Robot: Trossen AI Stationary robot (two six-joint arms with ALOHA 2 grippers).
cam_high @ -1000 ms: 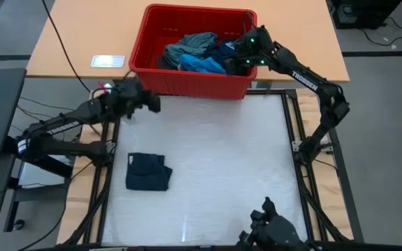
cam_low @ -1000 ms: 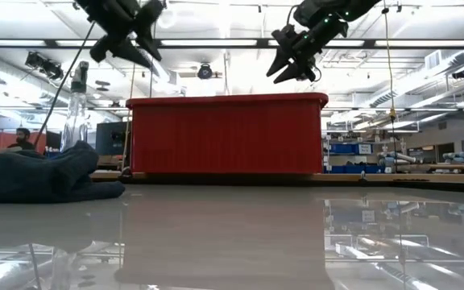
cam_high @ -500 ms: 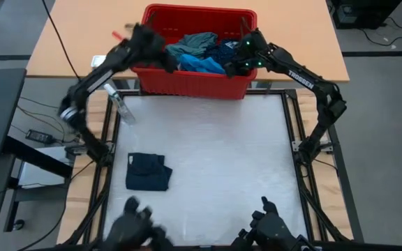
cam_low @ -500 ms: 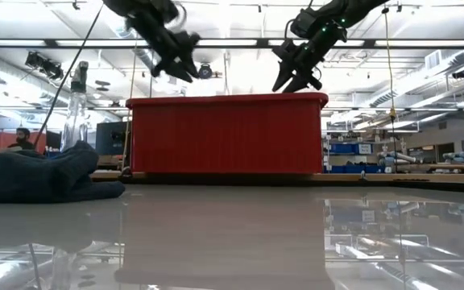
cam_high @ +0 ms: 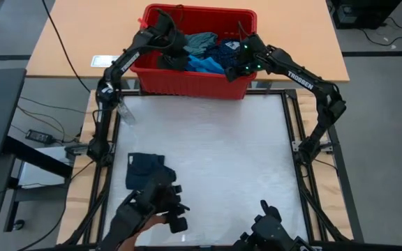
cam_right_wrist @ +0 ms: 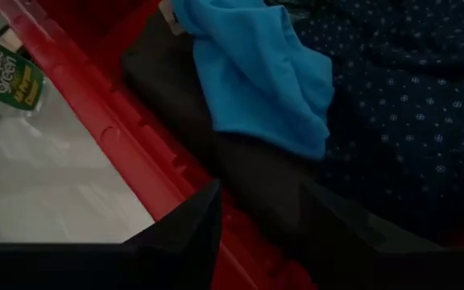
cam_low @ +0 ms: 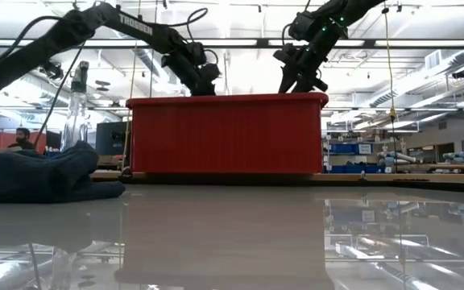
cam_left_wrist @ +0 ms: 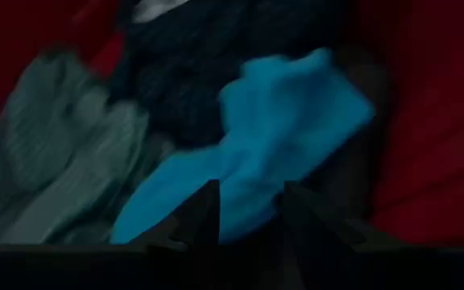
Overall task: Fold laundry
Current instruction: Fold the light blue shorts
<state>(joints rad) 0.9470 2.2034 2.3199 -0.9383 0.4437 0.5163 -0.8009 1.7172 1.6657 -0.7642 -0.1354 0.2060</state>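
Observation:
The laundry lies heaped in the red bin. It holds a bright blue piece, a grey-green shirt, a navy dotted piece and a charcoal piece. My left gripper stands open inside the bin, just over the blue piece. My right gripper is open above the bin's near right part, over the charcoal cloth and the red wall. A small dark navy garment rests folded on the table's left side.
The bin stands beyond the white mat's far edge. A spray bottle stands at the mat's far left corner. Two dark gripper-like shapes show at the near edge. The mat's middle and right lie bare.
My left arm has swung from the table's left edge toward the far side and into the bin, rolling its wrist on the way. It now points down at the blue piece. My right gripper has tipped a little farther down over the bin.

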